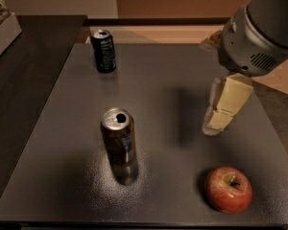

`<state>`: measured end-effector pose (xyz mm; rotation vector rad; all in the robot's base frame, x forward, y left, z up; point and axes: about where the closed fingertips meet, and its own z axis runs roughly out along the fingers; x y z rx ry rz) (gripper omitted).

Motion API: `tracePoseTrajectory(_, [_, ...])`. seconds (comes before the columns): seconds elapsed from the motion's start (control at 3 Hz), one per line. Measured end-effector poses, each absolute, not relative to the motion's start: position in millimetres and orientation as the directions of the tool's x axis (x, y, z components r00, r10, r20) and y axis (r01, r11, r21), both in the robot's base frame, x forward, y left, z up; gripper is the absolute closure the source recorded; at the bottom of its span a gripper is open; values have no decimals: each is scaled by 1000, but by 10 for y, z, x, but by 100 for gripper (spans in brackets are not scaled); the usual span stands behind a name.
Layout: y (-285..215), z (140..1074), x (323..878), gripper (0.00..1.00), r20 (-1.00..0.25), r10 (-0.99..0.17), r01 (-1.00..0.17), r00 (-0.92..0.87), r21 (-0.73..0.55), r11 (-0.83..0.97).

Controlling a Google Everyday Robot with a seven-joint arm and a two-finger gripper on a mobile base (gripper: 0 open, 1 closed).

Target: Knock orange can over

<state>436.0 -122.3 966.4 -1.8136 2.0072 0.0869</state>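
Note:
The orange can (118, 139) stands upright in the front middle of the dark table (182, 71); it has a brownish-orange body and a silver top with an open pull-tab hole. My gripper (217, 122) hangs from the grey arm (261, 30) at the right, above the table, with its cream fingers pointing down. It is to the right of the orange can, well apart from it, and holds nothing.
A dark blue-black can (104, 50) stands upright at the back left of the table. A red apple (228, 189) lies at the front right, just below the gripper. A darker counter (19, 80) runs along the left.

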Motion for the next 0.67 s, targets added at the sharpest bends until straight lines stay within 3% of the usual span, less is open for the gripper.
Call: tracePoseTrajectory(0.67, [-366, 9338, 4308, 0, -520, -853, -979, 47, -193, 64])
